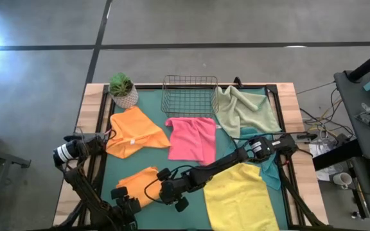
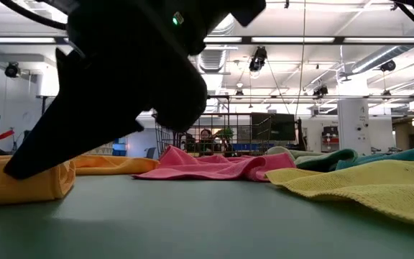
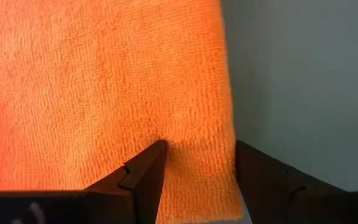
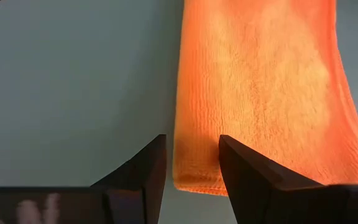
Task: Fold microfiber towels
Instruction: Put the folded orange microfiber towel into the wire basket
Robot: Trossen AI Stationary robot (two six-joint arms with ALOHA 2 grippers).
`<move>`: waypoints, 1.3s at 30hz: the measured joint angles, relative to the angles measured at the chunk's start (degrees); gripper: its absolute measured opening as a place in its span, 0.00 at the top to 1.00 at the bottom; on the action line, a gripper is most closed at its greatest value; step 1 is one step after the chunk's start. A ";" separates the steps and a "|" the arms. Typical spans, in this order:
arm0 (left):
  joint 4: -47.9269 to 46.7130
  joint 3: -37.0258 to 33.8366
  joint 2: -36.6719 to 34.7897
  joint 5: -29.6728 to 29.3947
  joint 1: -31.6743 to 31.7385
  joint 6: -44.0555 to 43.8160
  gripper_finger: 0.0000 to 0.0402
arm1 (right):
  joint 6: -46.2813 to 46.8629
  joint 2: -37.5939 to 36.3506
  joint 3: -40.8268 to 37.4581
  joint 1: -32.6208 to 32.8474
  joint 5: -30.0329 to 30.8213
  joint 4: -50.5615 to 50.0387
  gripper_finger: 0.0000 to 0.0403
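Note:
A folded orange towel (image 1: 140, 184) lies on the green mat near the table's front left. It also shows in the low view (image 2: 20, 180). My left gripper (image 1: 122, 194) is at its left end and my right gripper (image 1: 162, 191) at its right end. Both point down and are part open around the towel's edge, as the left wrist view (image 3: 197, 180) and the right wrist view (image 4: 192, 168) show. A second orange towel (image 1: 133, 131), a pink one (image 1: 191, 138), a sage one (image 1: 243, 109), a yellow one (image 1: 239, 196) and a teal one (image 1: 270, 168) lie spread on the mat. My left gripper has a strip of the orange towel's side edge (image 3: 201, 155) between its two fingers. It comes from above, pointing down. One finger (image 3: 145, 174) dents the cloth and the other (image 3: 260, 177) stands at the edge. The towel lies flat on the mat. My right gripper has the orange towel's corner (image 4: 191, 155) between its two fingers, from above, pointing down. One finger (image 4: 148, 171) stands just outside the side edge and the other (image 4: 244, 171) is on the cloth. The folded towel, several layers thick, lies on the mat.
A wire basket (image 1: 188, 96) and a potted plant (image 1: 123, 90) stand at the far edge. The right arm (image 1: 223, 163) reaches across the mat between the pink and yellow towels. Bare mat (image 1: 191, 212) shows in front of the orange towel.

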 joint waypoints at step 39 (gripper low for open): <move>0.50 -2.00 -2.94 -1.97 3.07 2.50 0.97 | 9.56 1.20 -1.02 -0.97 -0.88 -0.39 0.97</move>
